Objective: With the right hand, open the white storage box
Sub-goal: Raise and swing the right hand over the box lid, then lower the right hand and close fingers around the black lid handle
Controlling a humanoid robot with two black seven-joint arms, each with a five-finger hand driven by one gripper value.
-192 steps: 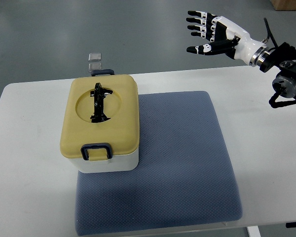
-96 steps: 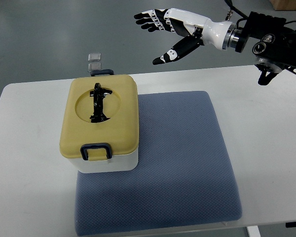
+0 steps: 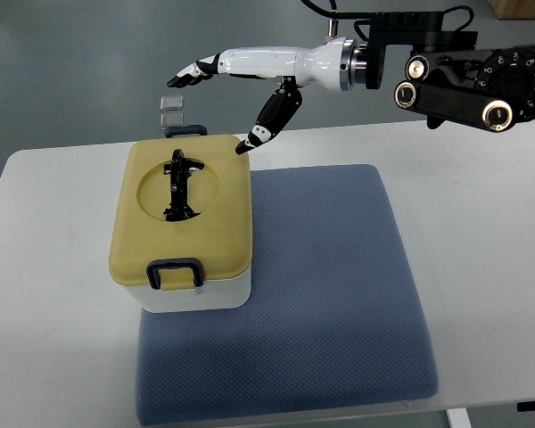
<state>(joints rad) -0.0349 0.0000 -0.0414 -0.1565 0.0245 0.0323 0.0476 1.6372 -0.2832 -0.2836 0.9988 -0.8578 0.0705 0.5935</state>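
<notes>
Storage box (image 3: 183, 259): white body under a pale yellow lid (image 3: 216, 214), closed, sitting on the left part of the desk, partly on the left edge of the mat, nearer the far edge than the near one.

Desk (image 3: 490, 267): white, rounded corners, filling most of the view, grey floor beyond its far edge.

Mat (image 3: 330, 294): blue-grey, textured, laid over the middle of the desk, reaching close to the near edge; right half bare.

Right arm (image 3: 446, 76): black jointed housing entering from the right edge at the top, above the desk's far right corner, ending in a white forearm stretched leftward.

Right hand (image 3: 241, 85): white with black fingertips, held above the far edge of the desk, just over the box's far right corner. Fingers released and spread, grasping nothing; the long fingers (image 3: 189, 73) pointing left past the box, the thumb (image 3: 266, 125) angled down toward the lid's far right corner, tip very near it, contact impossible to judge.

Carry handle (image 3: 179, 185): black, folded flat in the round recess on top of the lid.

Front latch (image 3: 175, 271): dark blue, loop-shaped, down over the lid's near edge. A matching latch (image 3: 185, 131) showing at the far edge.

Two small pale squares (image 3: 170, 110): on the floor beyond the far edge, left of the hand.
</notes>
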